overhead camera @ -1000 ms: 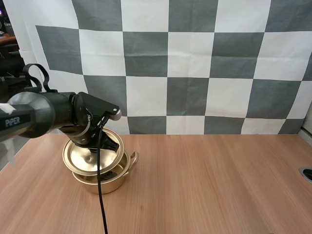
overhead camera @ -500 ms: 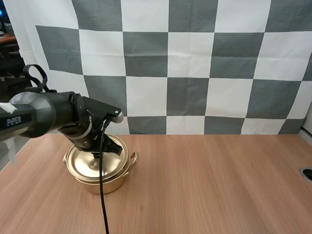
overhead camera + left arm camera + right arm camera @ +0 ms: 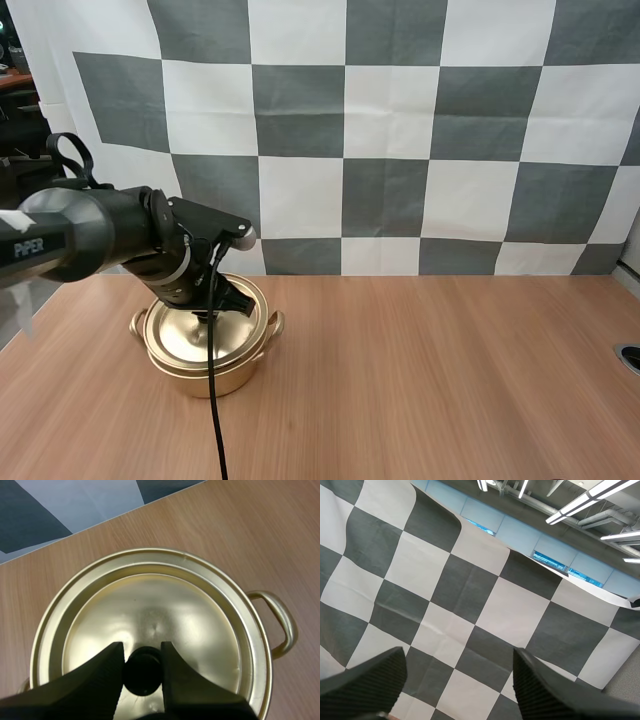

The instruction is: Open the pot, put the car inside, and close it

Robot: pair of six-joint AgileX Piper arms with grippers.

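We list pot point(image 3: 215, 378) and lid point(image 3: 165, 610), shiny gold; knob point(image 3: 143, 671), black; desk point(image 3: 430, 380), light-brown wood grain; our left claw point(image 3: 141, 647), black.

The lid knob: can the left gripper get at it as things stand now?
Probably yes. The left gripper has its fingers on either side of the knob and seems to pinch it. Nothing else stands near the lid, which sits on the pot.
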